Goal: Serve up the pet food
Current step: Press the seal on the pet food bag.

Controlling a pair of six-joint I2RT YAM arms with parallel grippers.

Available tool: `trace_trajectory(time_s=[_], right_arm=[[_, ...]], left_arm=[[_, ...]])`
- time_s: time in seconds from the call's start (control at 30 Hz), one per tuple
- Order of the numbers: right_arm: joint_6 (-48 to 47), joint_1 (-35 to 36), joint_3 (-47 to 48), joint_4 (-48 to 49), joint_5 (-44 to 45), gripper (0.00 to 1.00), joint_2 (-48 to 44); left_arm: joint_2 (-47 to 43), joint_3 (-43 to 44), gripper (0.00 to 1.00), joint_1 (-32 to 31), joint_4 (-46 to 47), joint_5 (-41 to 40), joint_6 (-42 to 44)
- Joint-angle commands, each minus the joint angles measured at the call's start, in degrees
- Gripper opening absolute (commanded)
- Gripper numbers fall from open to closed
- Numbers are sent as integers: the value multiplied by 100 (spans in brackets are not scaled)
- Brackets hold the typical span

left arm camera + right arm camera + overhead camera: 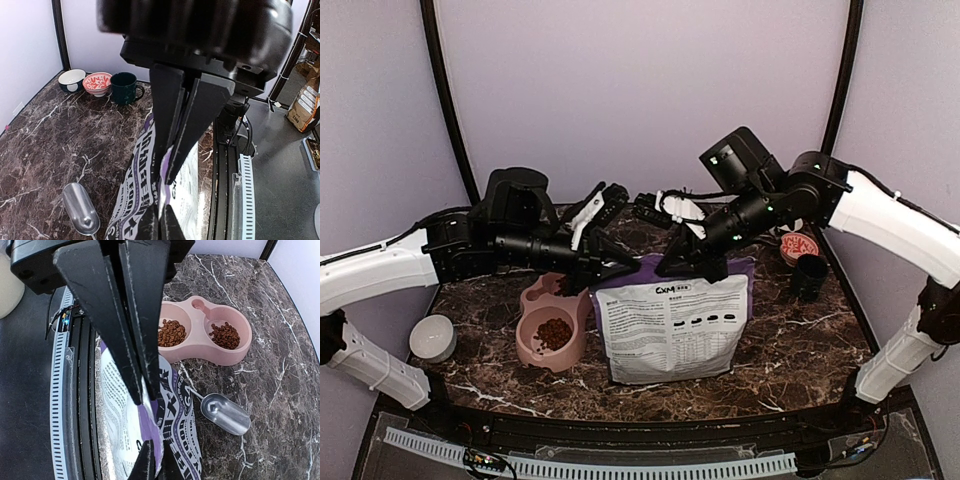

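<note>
Angling inward, left gripper (166, 172) and right gripper (144, 396) both clamped on top edge of bag (670, 330)

The left arm (380, 272) and right arm (900, 222) wear smooth white shells on the long links, black housings at the joints and tiny green lights (715, 157). The fingers (167, 125) are flat, black, tapered blades.

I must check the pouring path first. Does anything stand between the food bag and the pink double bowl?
Nothing visible does. The bag stands close beside the pink bowl. The metal scoop lies on the bag's far side, out of that path. Both compartments already hold kibble.
</note>
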Motion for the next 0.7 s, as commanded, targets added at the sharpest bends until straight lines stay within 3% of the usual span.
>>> trace_trajectory(time_s=[0.0, 0.33, 0.5, 0.67], right_arm=[[93, 29, -204, 287, 381, 0, -230], [453, 22, -789, 319, 1017, 0, -1182], [570, 14, -941, 48, 1495, 0, -1591], [688, 5, -1095, -124, 1844, 0, -2039]], left_arm=[[-154, -40, 4, 20, 235, -28, -85], [-192, 7, 45, 20, 195, -161, -148], [-210, -24, 56, 20, 234, -240, -158], [-257, -44, 58, 20, 265, -268, -184]])
